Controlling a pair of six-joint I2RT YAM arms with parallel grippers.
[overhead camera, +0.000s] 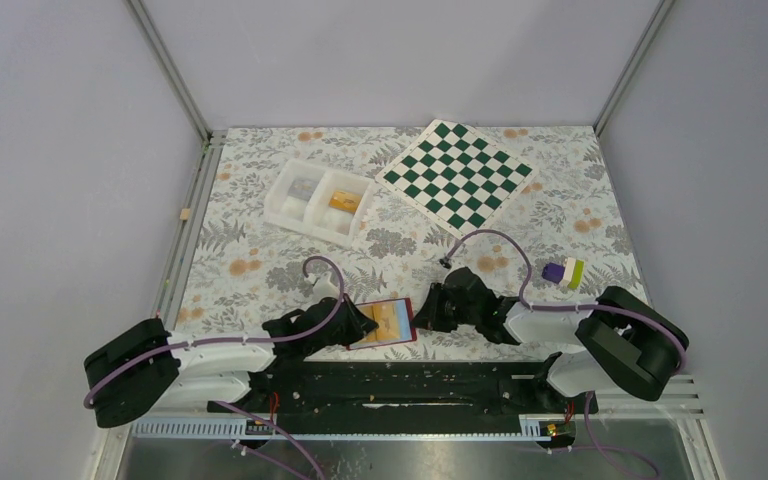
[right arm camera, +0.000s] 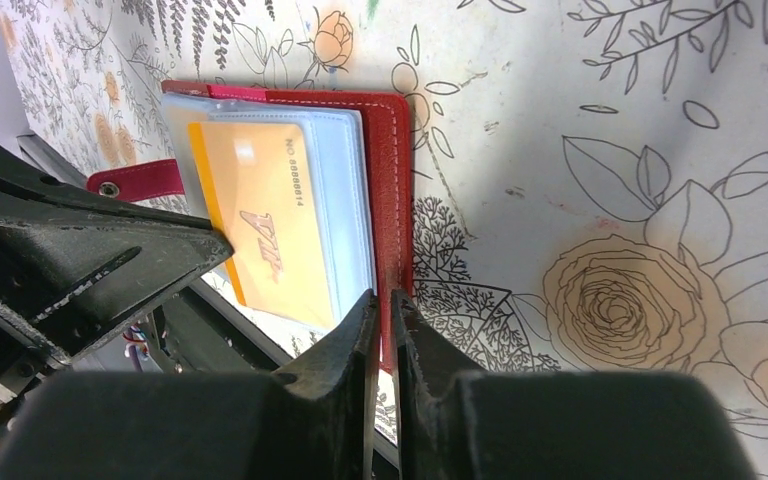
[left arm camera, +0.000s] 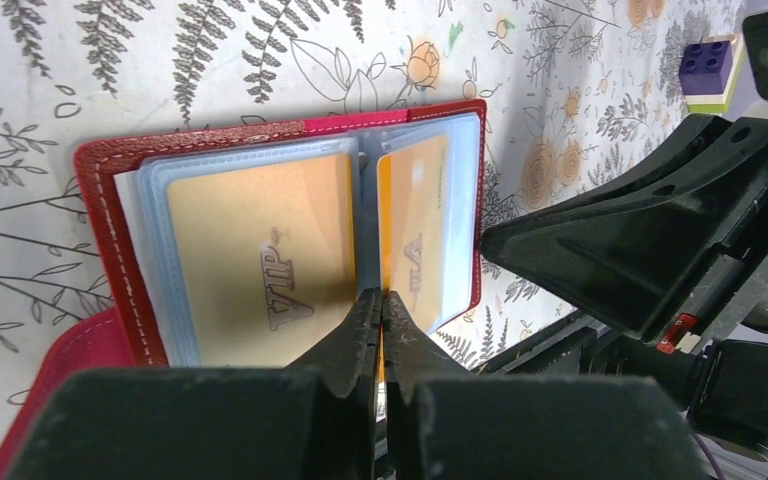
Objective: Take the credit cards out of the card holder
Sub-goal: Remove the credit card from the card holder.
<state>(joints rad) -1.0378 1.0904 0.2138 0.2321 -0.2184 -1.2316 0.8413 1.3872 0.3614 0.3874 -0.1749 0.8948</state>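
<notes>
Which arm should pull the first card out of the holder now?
Left, probably. The left gripper is shut at the clear sleeves holding the credit cards, while the right gripper clamps the card holder's red cover edge, steadying it.

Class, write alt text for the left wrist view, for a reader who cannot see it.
An open red card holder is seen against a floral tablecloth, its clear sleeves showing two orange-yellow credit cards marked VIP. The left gripper, closed, pinches a sleeve at the fold.

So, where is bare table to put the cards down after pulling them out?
Bare cloth lies between the white tray and the left arm, also between the chessboard and the purple block. Crowded around the card holder, where both arms meet.
</notes>
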